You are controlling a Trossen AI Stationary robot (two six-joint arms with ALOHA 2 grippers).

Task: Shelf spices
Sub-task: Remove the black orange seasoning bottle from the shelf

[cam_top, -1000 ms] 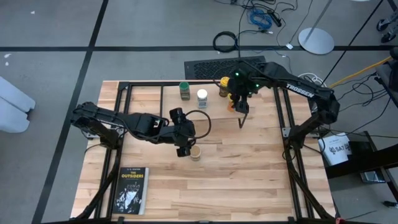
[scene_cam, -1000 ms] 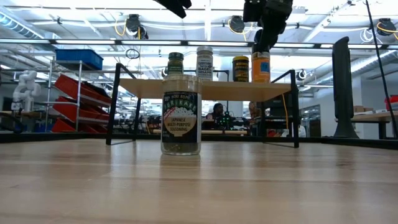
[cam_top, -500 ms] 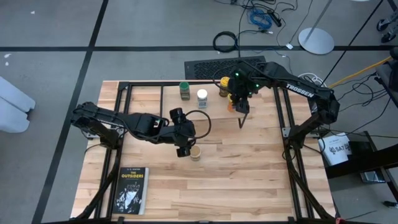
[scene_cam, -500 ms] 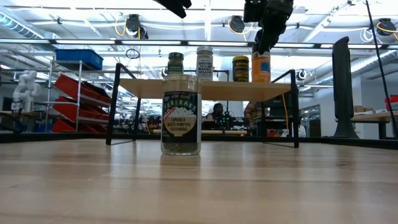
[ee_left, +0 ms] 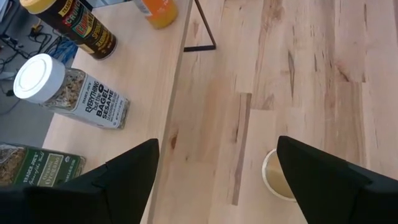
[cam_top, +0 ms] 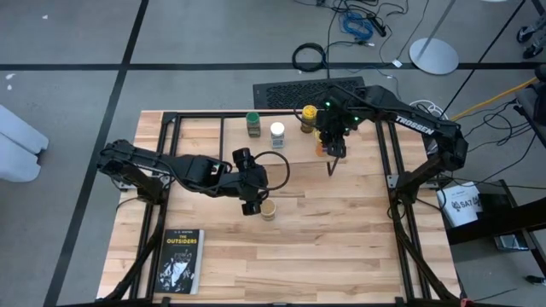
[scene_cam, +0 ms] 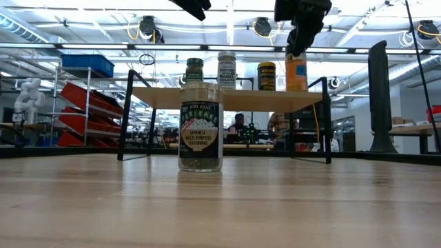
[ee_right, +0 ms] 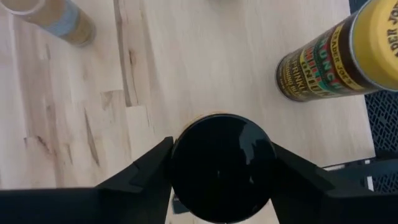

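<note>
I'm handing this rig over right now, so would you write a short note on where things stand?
Right gripper: around the black-lid jar on the shelf, at its right end; just closed on it.
Left gripper: open, above the tan-lid jar on the table.
Done: green-lid jar, white-lid jar and yellow-lid jar stand on the shelf.
Left: move the black-lid jar, then shelve the tan-lid jar.
</note>
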